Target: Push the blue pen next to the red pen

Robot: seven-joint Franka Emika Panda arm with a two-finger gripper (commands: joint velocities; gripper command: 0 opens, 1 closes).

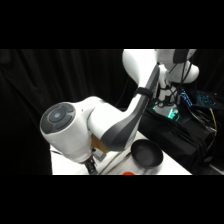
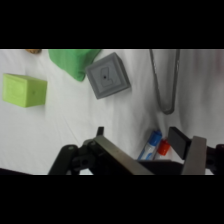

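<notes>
The hand (image 2: 165, 157) comes up from the lower edge of the wrist view, its black linkage low and to the left, one grey finger (image 2: 117, 157) running as a slanted bar across the middle and the other finger (image 2: 195, 155) standing at the right with a dark pad on its inner side. The two fingers are spread apart, gripping nothing. In the gap between them, low against the white tabletop (image 2: 65, 125), lies the blue pen (image 2: 151, 145), its blue cap and white body showing just inside the left finger. Touching it on the side nearer the right finger is a small red piece (image 2: 163, 147), possibly the red pen, though too little shows to be sure.

Farther out beyond the fingertips sits a grey cube (image 2: 107, 75), tilted on the tabletop, with a dark green shape (image 2: 72, 61) just beside it to the left and partly behind it. Well off to the left of the hand is a lime-green cube (image 2: 24, 90). Beyond the right finger, metal tongs (image 2: 165, 82) lie with their closed loop end pointing back toward the hand.

In the side view the white arm (image 1: 80, 125) fills the middle, bent low over the tabletop, and the hand is cut off at the bottom. A black bowl (image 1: 146, 154) rests to the right of the arm.
</notes>
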